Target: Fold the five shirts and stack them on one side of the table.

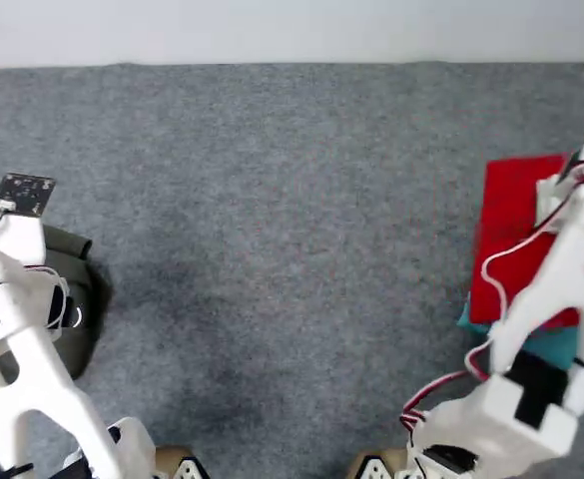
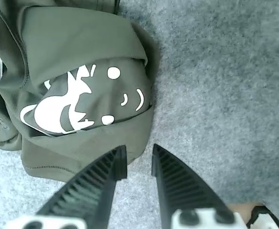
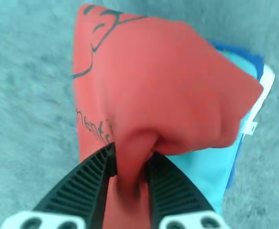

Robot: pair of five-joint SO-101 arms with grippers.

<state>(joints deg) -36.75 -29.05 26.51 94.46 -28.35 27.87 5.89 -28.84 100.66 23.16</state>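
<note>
"Jaws on the right arm (image 1: 531,299): what did they have?"

"The right jaws were closed on a pinch of the red shirt (image 3: 168,76), with the cloth bunched up between them. That shirt lay at the right of the worktop (image 1: 292,220), on top of a teal shirt (image 3: 201,176). A darker blue edge (image 3: 246,57) showed beneath that."

"Why hold it by a pinch?"

"My guess was that it was to settle the top layer square on the pile. The stack sat on the right side, as the task asks, so the grip looked like an adjustment and not a fresh fold. Lifting by one pinch could have pulled the fold open."

"And the left jaws?"

"They were narrowly parted and held nothing. They hung just over one edge of the olive shirt (image 2: 82,47), which sat crumpled at the left edge of the worktop, white print up and not folded. I judged the tips were placed where a hem could be caught."

"Was anything in the way?"

"Grey worktop lay between the two sides, which were well apart. From above, the left arm (image 1: 12,339) covered part of the olive shirt and the right arm crossed the red one. So I couldn't tell how neat the pile was, nor count five shirts. A white label (image 3: 261,95) stuck out from the stack's edge."
</note>
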